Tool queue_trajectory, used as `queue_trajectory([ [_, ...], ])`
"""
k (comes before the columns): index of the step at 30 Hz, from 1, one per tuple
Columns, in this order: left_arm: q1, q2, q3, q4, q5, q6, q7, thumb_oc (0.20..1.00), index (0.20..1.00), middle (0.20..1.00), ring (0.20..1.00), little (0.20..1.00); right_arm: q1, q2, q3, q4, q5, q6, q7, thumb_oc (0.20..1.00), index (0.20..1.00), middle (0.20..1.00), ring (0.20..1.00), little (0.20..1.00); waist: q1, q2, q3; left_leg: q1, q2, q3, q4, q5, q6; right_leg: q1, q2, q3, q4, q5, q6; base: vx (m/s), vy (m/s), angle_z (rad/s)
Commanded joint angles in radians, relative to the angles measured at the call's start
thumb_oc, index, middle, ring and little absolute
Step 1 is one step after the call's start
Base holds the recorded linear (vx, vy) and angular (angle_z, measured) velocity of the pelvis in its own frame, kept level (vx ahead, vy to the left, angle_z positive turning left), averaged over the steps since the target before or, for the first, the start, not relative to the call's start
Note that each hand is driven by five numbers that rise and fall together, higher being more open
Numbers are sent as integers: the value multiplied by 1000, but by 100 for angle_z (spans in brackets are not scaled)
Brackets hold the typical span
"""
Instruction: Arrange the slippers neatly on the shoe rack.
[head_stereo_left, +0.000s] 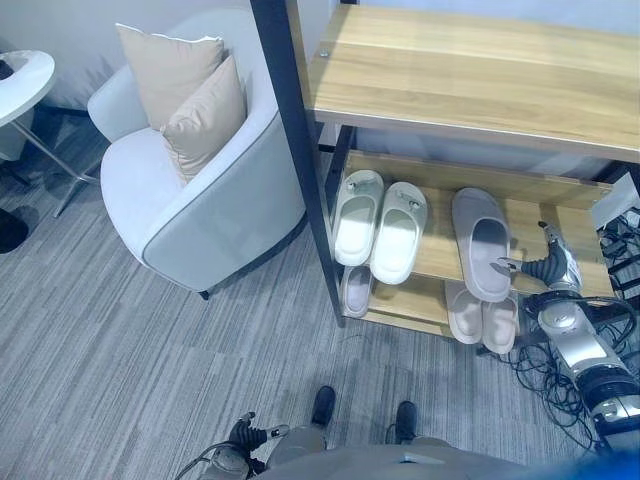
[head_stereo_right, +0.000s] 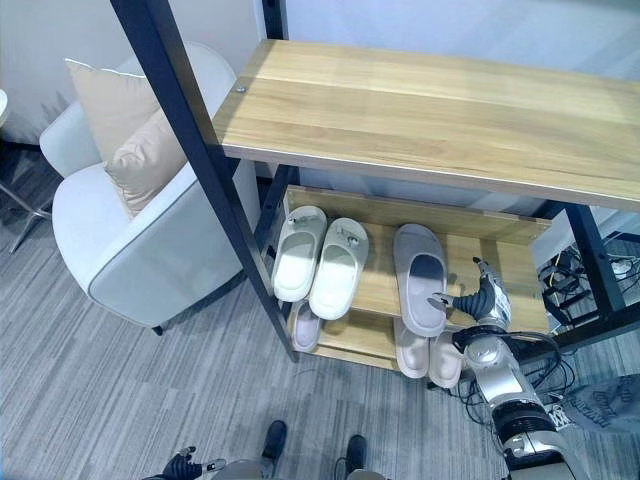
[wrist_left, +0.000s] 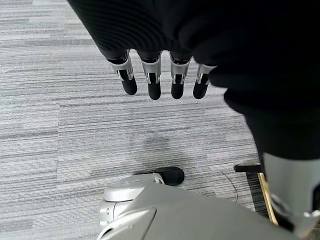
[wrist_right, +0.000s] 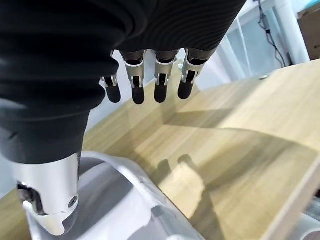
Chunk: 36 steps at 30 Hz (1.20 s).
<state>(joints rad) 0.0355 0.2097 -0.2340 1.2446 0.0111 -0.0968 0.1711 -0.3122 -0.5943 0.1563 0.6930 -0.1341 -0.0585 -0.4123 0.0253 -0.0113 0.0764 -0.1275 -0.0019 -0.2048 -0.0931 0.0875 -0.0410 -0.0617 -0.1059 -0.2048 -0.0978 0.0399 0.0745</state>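
The grey slipper lies on the middle shelf, right of centre in the frame. The right hand hovers at its side, thumb above the opening, fingers straight, holding nothing. It should close on the slipper's side to grip it, keeping it straight beside the 2 white slippers. The left hand hangs open, bottom left.

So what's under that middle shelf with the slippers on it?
Under the middle shelf, a lower shelf holds more slippers: one at the left, a pair at the right. Only their front ends show; the rest is covered.
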Motion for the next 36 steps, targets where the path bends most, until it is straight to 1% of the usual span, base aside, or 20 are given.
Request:
queue_trajectory([
  [1, -49, 0, -42, 106, -3, -5, -2, 1000, 1000, 1000, 1000, 1000, -52, -41, -3, -18, -36, -33, -12, 1000, 1000, 1000, 1000, 1000, 32, -31, 23, 20, -10, 53, 6, -106, -3, 36, -33, -57, 11, -62, 56, 0, 0, 0],
  [4, -54, 1, -43, 104, -1, -9, 0, 1000, 1000, 1000, 1000, 1000, -83, -69, 28, -13, -94, -13, -15, 1000, 1000, 1000, 1000, 1000, 41, -35, 31, 3, -15, 44, 6, -98, -5, 27, -38, -69, 11, -59, 57, -14, 17, 8],
  [6, -60, 5, -46, 102, -1, -12, 0, 1000, 1000, 1000, 1000, 1000, -97, -78, 33, 5, -100, -9, -21, 1000, 1000, 1000, 1000, 1000, 46, -35, 37, -7, -18, 37, 6, -95, -7, 21, -40, -77, 11, -57, 58, -30, 24, 14],
  [8, -75, 9, -56, 97, -4, -16, 2, 1000, 1000, 1000, 1000, 1000, -139, -75, 52, 63, -100, -3, -32, 1000, 1000, 1000, 1000, 1000, 56, -36, 48, -26, -21, 26, 6, -87, -9, 7, -44, -88, 11, -53, 60, -28, 23, 9],
  [11, -78, 8, -61, 96, -6, -16, 5, 1000, 1000, 1000, 1000, 1000, -165, -78, 73, 73, -113, 3, -32, 1000, 1000, 1000, 1000, 1000, 59, -38, 53, -37, -24, 21, 6, -84, -9, -1, -45, -90, 11, -51, 61, -8, 16, 11],
  [15, -90, 11, -71, 91, -5, -23, 11, 1000, 1000, 1000, 1000, 1000, -223, -88, 123, 121, -159, 17, -38, 1000, 1000, 1000, 1000, 1000, 74, -42, 73, -59, -27, 16, 6, -75, -13, -15, -50, -100, 11, -44, 64, -16, 18, 5],
  [21, -120, 17, -84, 73, -24, -38, 19, 1000, 1000, 1000, 1000, 1000, -301, -100, 150, 166, -163, 23, -67, 1000, 1000, 1000, 1000, 1000, 87, -44, 92, -87, -36, 6, 6, -65, -17, -34, -54, -109, 11, -41, 66, -8, 7, 5],
  [22, -126, 20, -87, 71, -27, -39, 21, 1000, 1000, 1000, 1000, 1000, -321, -100, 160, 188, -165, 24, -73, 200, 200, 200, 200, 200, 92, -45, 95, -92, -35, 5, 6, -64, -18, -38, -55, -111, 11, -40, 67, 0, 0, 0],
  [26, -122, 18, -91, 78, -29, -39, 20, 1000, 1000, 1000, 1000, 1000, -321, -84, 183, 225, -178, 28, -68, 200, 200, 200, 200, 200, 99, -50, 95, -91, -31, 3, 6, -66, -17, -37, -54, -112, 11, -40, 66, 0, 0, 0],
  [30, -122, 14, -90, 76, -26, -37, 19, 1000, 1000, 1000, 1000, 1000, -303, -84, 182, 197, -207, 36, -85, 200, 200, 200, 200, 200, 97, -50, 96, -85, -28, 5, 6, -70, -16, -35, -52, -110, 11, -42, 66, 0, 0, 0],
  [33, -128, 13, -86, 75, -16, -34, 21, 1000, 1000, 1000, 1000, 1000, -284, -91, 171, 160, -233, 41, -105, 200, 200, 200, 200, 200, 89, -49, 95, -76, -24, 12, 6, -75, -15, -31, -50, -102, 11, -43, 64, 0, 0, 0],
  [36, -134, 11, -72, 72, -9, -32, 24, 1000, 1000, 1000, 1000, 1000, -251, -113, 144, 65, -271, 44, -127, 200, 200, 200, 200, 200, 79, -49, 92, -60, -17, 23, 6, -82, -12, -23, -46, -91, 11, -46, 63, -3, -4, -1],
])
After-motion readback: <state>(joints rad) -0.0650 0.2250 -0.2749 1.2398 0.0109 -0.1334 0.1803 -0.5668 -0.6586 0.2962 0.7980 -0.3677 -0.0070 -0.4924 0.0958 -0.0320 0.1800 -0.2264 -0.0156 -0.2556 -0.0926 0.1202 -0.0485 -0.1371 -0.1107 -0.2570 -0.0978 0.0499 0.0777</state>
